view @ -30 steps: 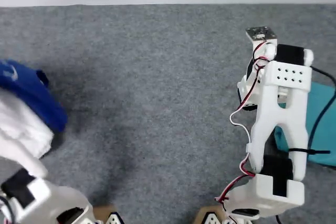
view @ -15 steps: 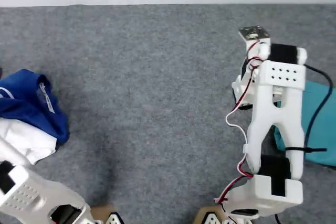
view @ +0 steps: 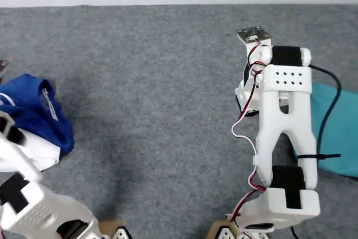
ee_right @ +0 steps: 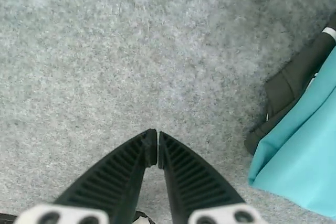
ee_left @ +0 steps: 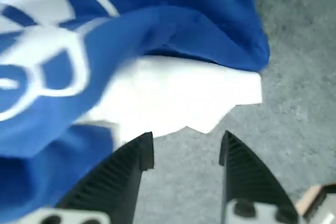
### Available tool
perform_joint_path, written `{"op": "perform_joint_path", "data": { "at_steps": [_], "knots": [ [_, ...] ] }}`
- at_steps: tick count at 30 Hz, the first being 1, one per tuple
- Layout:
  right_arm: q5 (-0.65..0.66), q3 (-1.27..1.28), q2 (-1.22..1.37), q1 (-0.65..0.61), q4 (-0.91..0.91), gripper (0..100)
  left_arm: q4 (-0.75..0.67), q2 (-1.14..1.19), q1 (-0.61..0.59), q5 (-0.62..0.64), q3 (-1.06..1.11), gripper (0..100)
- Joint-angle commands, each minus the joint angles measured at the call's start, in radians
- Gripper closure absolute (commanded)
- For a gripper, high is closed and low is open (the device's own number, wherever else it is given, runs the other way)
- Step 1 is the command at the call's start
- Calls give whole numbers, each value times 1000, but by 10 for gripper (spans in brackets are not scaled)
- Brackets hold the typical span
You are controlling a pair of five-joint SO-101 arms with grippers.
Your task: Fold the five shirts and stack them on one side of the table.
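Observation:
A crumpled blue shirt (view: 33, 110) with white print lies at the table's left edge, on top of a white shirt (view: 31, 158). In the left wrist view my left gripper (ee_left: 186, 148) is open just above the grey cloth, its fingertips at the edge of the white shirt (ee_left: 178, 95), with the blue shirt (ee_left: 131, 19) beyond. The left arm (view: 25, 194) stands at the front left. My right gripper (ee_right: 157, 141) is shut on nothing, low over bare grey cloth. A teal shirt (ee_right: 299, 166) and a dark shirt (ee_right: 294, 87) lie beside it. The right arm (view: 282, 116) partly covers the teal shirt (view: 338, 132).
The table is covered in grey felt (view: 156, 82), with a pale wall along the far edge. A wide bare stretch lies between the left pile and the right arm. The arm bases (view: 224, 230) sit at the front edge.
The blue shirt has settled flatter on the white one, its collar label now showing. The left arm came down at the left edge. The right arm shifted a little to the left.

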Motion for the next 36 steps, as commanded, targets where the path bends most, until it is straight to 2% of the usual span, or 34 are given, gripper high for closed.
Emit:
{"op": "perform_joint_path", "data": {
  "at_steps": [1,12,14,17,18,28,33,36],
  "knots": [
    [-9,-5,-51,-2,42,988,-58,41,3,-17,19,793],
    [-9,-5,-51,-2,42,988,-249,353,6,-11,15,795],
    [-9,-5,-51,-2,42,988,-287,373,9,26,13,830],
    [-9,-5,-51,-2,42,988,-313,353,20,40,12,966],
    [-9,-5,-53,-2,42,988,-318,333,25,41,12,1000],
    [-6,-5,-53,-2,42,988,-324,-213,11,132,-85,997],
    [-6,-5,-53,-2,42,988,-470,-373,6,400,-265,996],
    [-6,-5,-53,-2,42,988,-505,-397,20,499,-403,995]
  ]
}}
